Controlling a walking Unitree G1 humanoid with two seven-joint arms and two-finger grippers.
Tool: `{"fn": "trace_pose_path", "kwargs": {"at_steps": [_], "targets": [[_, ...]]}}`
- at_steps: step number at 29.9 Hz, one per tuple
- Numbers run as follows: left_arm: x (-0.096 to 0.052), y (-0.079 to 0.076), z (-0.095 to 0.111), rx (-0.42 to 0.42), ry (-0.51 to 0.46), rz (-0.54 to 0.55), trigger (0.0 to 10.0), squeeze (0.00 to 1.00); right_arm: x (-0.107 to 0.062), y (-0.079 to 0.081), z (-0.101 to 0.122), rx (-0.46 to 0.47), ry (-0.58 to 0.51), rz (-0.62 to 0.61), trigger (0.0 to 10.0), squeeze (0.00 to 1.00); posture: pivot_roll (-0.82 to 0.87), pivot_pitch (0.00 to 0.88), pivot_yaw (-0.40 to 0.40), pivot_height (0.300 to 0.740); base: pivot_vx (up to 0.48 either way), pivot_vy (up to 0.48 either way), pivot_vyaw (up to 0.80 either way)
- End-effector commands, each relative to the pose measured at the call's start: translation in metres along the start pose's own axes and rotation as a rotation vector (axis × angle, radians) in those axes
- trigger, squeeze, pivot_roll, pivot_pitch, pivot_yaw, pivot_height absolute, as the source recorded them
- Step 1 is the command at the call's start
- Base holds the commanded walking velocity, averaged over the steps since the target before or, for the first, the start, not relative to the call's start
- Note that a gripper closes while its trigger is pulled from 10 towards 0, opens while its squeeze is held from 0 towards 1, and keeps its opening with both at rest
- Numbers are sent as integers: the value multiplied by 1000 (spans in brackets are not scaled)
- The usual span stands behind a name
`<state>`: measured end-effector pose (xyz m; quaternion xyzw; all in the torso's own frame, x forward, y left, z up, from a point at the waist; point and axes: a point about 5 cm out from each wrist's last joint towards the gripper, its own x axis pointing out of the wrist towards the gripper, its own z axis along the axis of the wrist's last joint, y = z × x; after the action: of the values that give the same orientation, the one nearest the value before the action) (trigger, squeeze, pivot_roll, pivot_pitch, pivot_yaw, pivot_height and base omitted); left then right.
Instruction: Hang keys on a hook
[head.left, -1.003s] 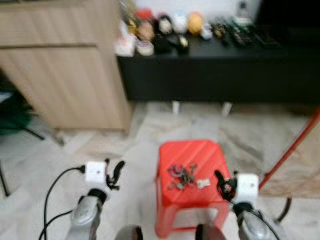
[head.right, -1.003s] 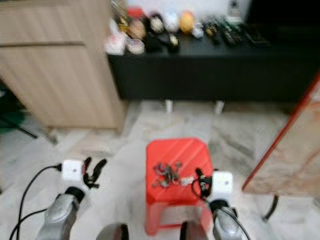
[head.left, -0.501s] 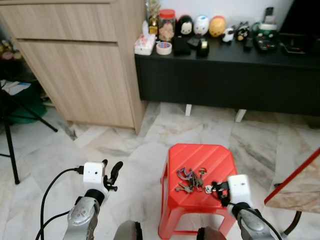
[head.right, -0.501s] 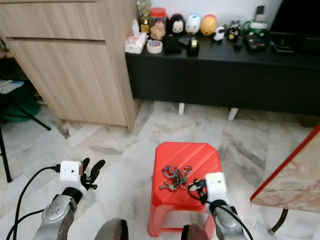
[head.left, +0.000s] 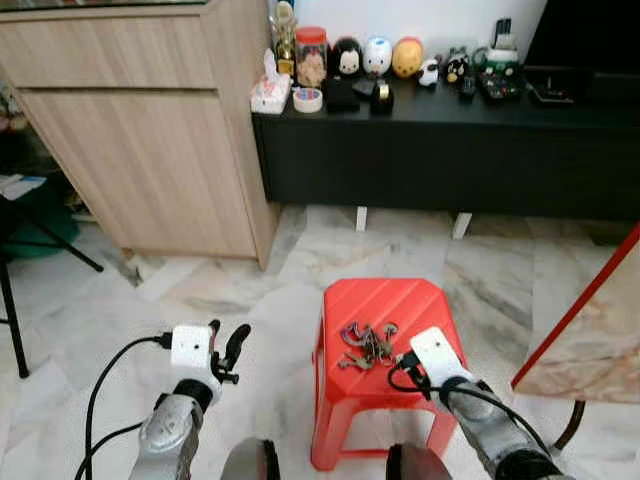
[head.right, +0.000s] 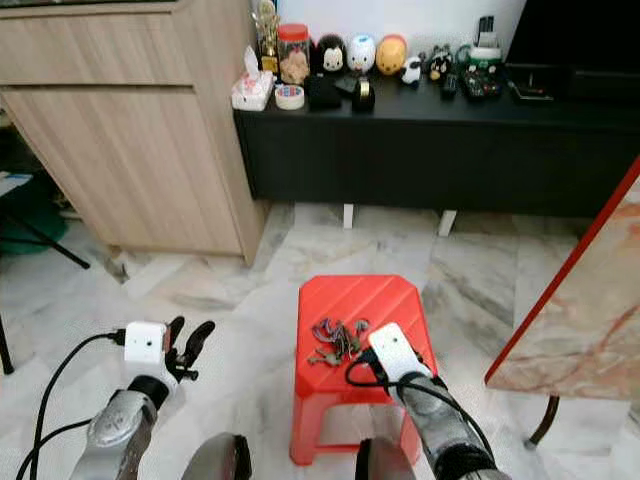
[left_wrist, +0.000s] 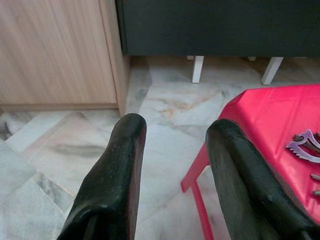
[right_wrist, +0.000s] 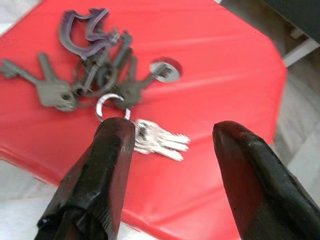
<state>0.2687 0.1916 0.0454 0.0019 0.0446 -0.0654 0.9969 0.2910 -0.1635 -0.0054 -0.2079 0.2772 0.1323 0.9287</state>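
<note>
Right wrist view gave us the closest look: the bunch of keys (right_wrist: 107, 85) lay flat on the red plastic stool (right_wrist: 210, 90), just left of the stool's centre as the head views showed it. Our right tool (right_wrist: 172, 165) hovered just above the seat with its two black fingers (right_wrist: 107, 165) spread wide, gripping nothing; one finger sat over the small split ring and the pale silver keys, the other was clear over bare red plastic.

We judged the bunch light, hard and loose-jointed: several metal keys on rings plus a dark purple shaped fob (right_wrist: 82, 30), all free to swing and splay once lifted. Lying so flat on smooth plastic, it would probably skid ahead of a closing finger. The knot of rings in the middle stood a little proud and looked to us the best place to pinch, leaving a ring or the fob free for a hook.

The bunch had no single heading. Its long axis ran from the grey keys at one end, through the rings, to the silver keys fanned out at the other, roughly across the stool's width in the head views.

Our left tool (head.left: 228, 350) hung idle to the stool's left, over the marble floor (head.left: 120, 300), fingers parted and empty.
</note>
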Motion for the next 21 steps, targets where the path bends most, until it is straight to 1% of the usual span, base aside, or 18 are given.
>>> {"fn": "trace_pose_path", "kwargs": {"at_steps": [1, 4, 6, 7, 8, 10, 14, 17, 21], "targets": [[-2, 1, 2, 2, 1, -1, 10000, 0, 1, 1, 3, 32, -15, 0, 10000, 0, 82, 148, 3, 626, 0, 0, 0], [-2, 0, 4, -1, -10, 3, 10000, 0, 3, 2, 6, 40, -18, 11, 10000, 0, 85, 161, 4, 626, 0, 0, 0], [-4, -1, 6, -1, -18, 2, 10000, 0, 4, 4, 8, -2, -19, 26, 10000, 0, 88, 186, 0, 626, 0, 0, 0], [-4, -3, 9, -3, -28, 0, 10000, 0, 4, 2, 9, -22, -12, 18, 10000, 0, 89, 196, -2, 626, 0, 0, 0], [-4, -3, 13, -8, -42, 3, 10000, 0, 5, 0, 10, -19, -3, 8, 10000, 0, 91, 213, -5, 626, 0, 0, 0], [-5, -3, 15, -12, -51, 6, 10000, 0, 5, -1, 9, -22, -1, 4, 10000, 0, 93, 220, -7, 626, 0, 0, 0], [-8, -2, 22, -27, -67, 16, 10000, 0, 6, 0, 7, -46, 17, 19, 10000, 0, 97, 239, -10, 626, 0, 0, 0], [-13, -1, 22, -20, -58, 17, 10000, 0, 5, 1, 3, -68, 46, 24, 10000, 0, 97, 259, -23, 626, 0, 0, 0], [-21, -4, 23, -19, -56, 9, 10000, 0, 3, 1, -1, -53, 33, 23, 10000, 0, 103, 277, -30, 626, 0, 0, 0]]}}
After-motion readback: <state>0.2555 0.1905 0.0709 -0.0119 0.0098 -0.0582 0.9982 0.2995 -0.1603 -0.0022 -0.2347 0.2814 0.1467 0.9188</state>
